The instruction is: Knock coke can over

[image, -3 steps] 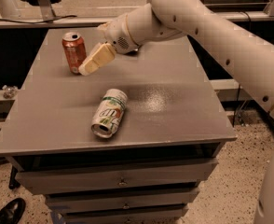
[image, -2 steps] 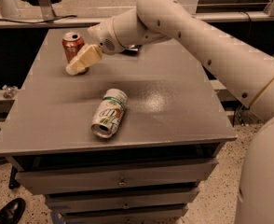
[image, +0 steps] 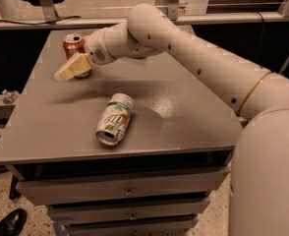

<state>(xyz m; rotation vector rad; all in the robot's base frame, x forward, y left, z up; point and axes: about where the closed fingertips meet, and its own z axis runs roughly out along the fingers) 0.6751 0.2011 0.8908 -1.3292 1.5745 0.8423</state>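
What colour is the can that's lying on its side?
The lying can is white and green, camera view. The tool is at the coke can.

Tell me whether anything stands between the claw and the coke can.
Nothing visible does. The claw sits right at the coke can, overlapping its lower half in the camera view; whether they touch I cannot tell. The 7UP can lies on its side farther forward, off that line.
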